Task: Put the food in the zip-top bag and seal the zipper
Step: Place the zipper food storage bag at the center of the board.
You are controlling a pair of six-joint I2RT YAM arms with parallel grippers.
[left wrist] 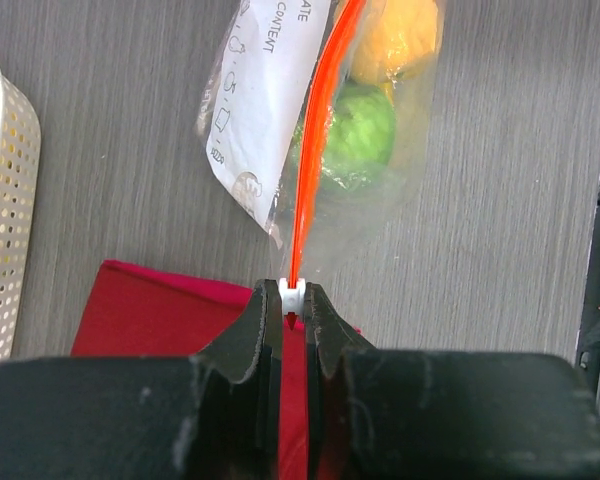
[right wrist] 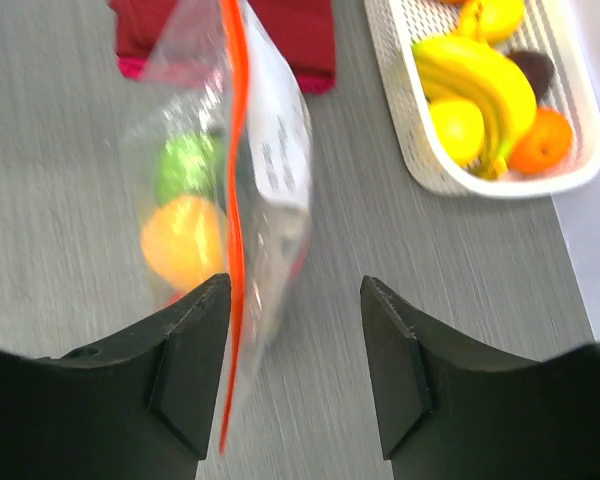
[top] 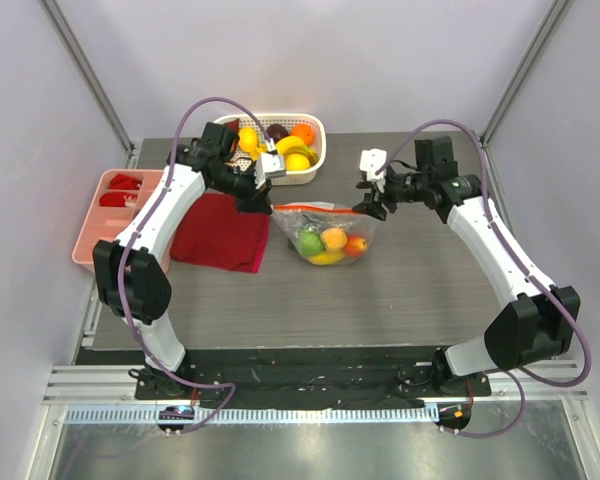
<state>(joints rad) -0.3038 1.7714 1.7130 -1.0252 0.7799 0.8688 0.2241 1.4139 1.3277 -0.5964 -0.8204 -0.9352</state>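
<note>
Orange-red zipper [left wrist: 301,215] end sits pinched in left gripper [left wrist: 292,300]; right gripper [right wrist: 295,290] gapes near it.

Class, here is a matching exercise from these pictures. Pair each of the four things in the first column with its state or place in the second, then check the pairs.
Things:
1. left pincer
2. right pincer
3. white basket
4. red cloth

States:
A. lies flat beside the zip-top bag
B. shut on the end of the zipper
C. holds bananas
D. open

Pairs: 1-B, 2-D, 3-C, 4-A
</note>
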